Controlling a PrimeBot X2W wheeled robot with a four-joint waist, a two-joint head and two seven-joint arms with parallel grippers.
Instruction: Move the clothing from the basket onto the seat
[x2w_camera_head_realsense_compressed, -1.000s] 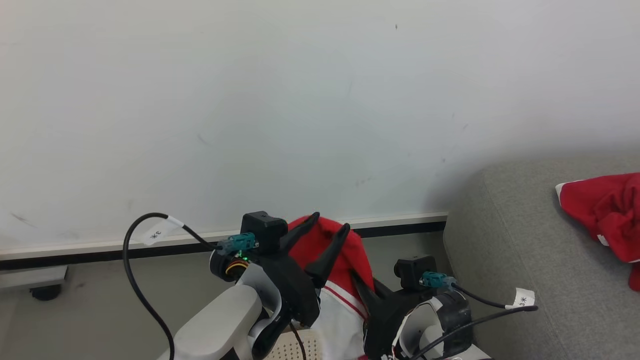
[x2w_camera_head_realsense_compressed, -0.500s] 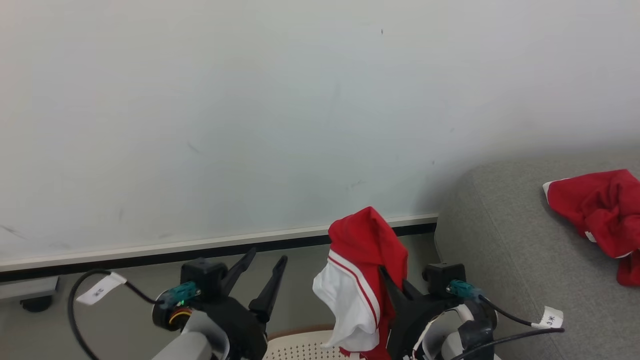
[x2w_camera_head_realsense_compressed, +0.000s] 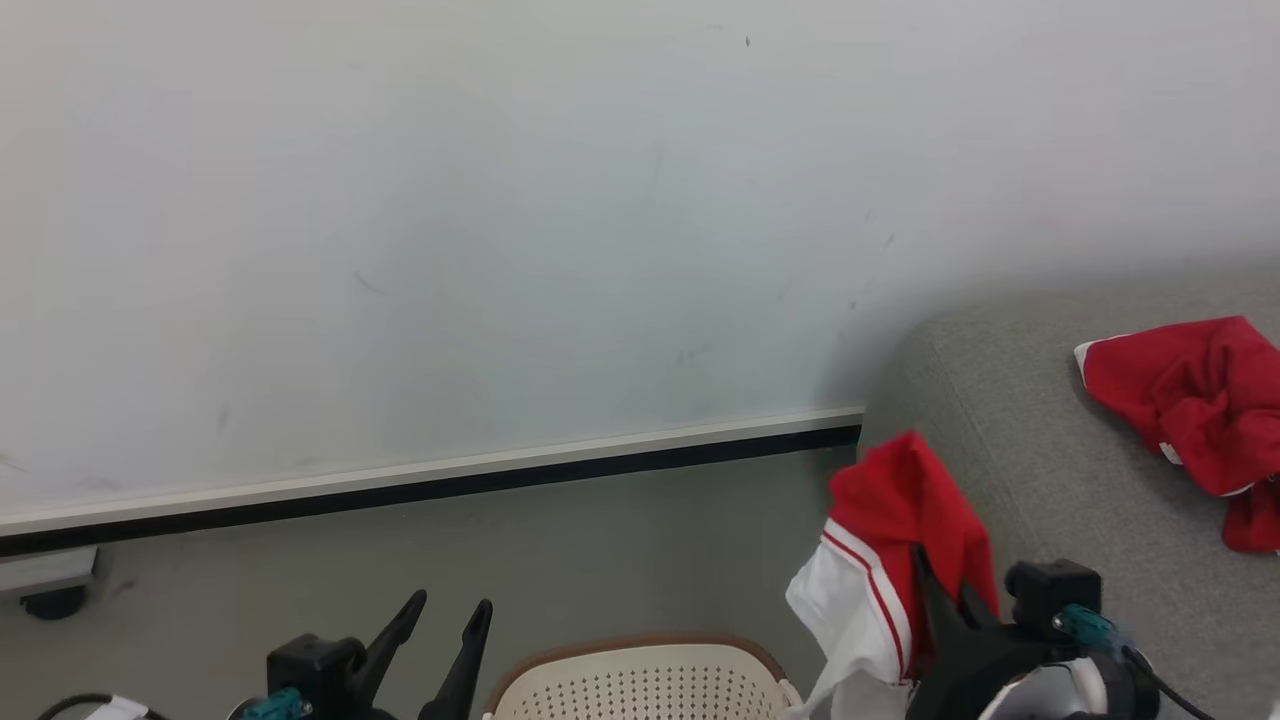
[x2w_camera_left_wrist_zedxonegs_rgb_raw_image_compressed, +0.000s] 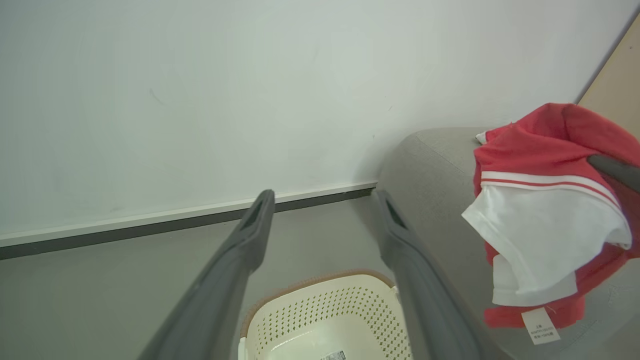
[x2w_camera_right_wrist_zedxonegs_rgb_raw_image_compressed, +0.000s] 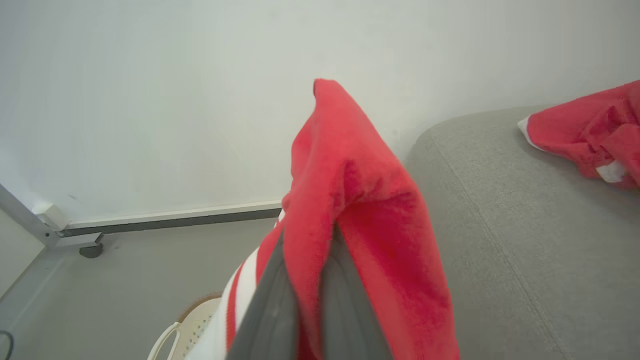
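Left wrist view: sticker (x2w_camera_left_wrist_zedxonegs_rgb_raw_image_compressed: 334, 356) in basket (x2w_camera_left_wrist_zedxonegs_rgb_raw_image_compressed: 320, 305), left fingers (x2w_camera_left_wrist_zedxonegs_rgb_raw_image_compressed: 252, 235) apart, right fingers (x2w_camera_left_wrist_zedxonegs_rgb_raw_image_compressed: 617, 170) around clothing (x2w_camera_left_wrist_zedxonegs_rgb_raw_image_compressed: 545, 225).

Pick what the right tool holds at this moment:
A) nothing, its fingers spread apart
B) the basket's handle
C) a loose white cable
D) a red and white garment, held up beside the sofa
D: the right tool is shut on the red and white garment, which drapes over its fingers next to the sofa.

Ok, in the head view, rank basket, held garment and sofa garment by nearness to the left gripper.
1. Basket, just right of left gripper.
2. Held garment, in right gripper.
3. Sofa garment, far right.
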